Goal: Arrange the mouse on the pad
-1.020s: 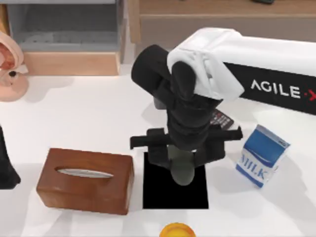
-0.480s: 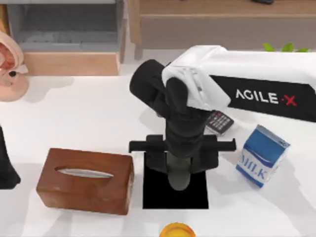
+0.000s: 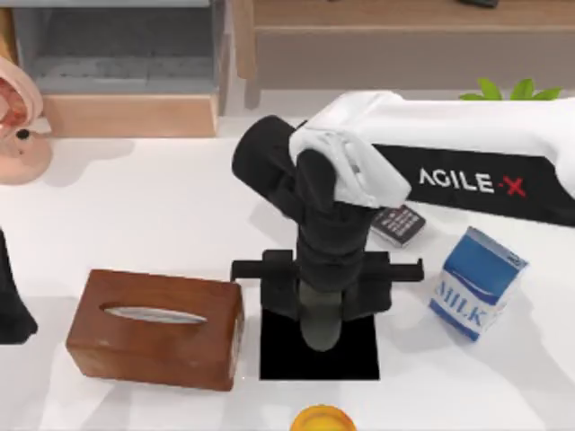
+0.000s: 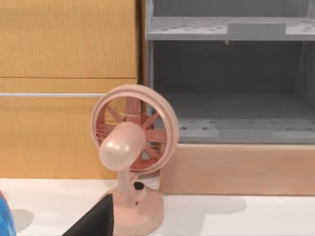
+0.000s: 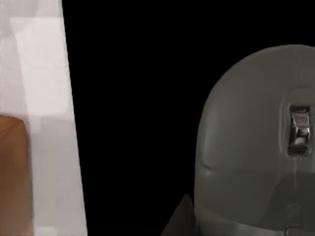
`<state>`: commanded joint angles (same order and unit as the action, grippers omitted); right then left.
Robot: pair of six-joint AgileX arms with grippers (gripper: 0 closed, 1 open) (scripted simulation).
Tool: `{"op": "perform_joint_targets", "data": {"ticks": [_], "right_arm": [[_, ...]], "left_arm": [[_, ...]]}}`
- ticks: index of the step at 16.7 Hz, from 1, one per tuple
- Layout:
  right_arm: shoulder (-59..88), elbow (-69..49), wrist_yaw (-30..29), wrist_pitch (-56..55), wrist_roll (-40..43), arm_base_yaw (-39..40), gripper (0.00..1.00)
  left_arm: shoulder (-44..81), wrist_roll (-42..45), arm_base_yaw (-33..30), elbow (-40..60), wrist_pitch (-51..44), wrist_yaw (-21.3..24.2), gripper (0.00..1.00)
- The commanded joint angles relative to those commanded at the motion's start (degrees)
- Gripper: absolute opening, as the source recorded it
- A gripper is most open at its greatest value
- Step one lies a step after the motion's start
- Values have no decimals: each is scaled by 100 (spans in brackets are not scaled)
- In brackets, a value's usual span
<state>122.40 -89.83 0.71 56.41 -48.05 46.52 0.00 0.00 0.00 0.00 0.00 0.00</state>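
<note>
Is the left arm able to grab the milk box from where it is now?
Probably not. The left arm sits parked at the table's far left edge, while the milk box stands near the right. The tissue box and the right arm, busy over the pad, lie between them.

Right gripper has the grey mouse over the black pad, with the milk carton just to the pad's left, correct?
Not quite: the top view shows the milk carton to the pad's right; the brown tissue box sits on its left. The right gripper does have the grey mouse over the pad.
</note>
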Motion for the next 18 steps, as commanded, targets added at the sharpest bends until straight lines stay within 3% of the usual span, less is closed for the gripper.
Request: {"op": "perform_joint_targets", "data": {"ticks": [12,18], "right_arm": [[0,0,0,0,0,0,98],[0,0,0,0,0,0,100]], "left_arm": [[0,0,0,0,0,0,100],[0,0,0,0,0,0,100]]}}
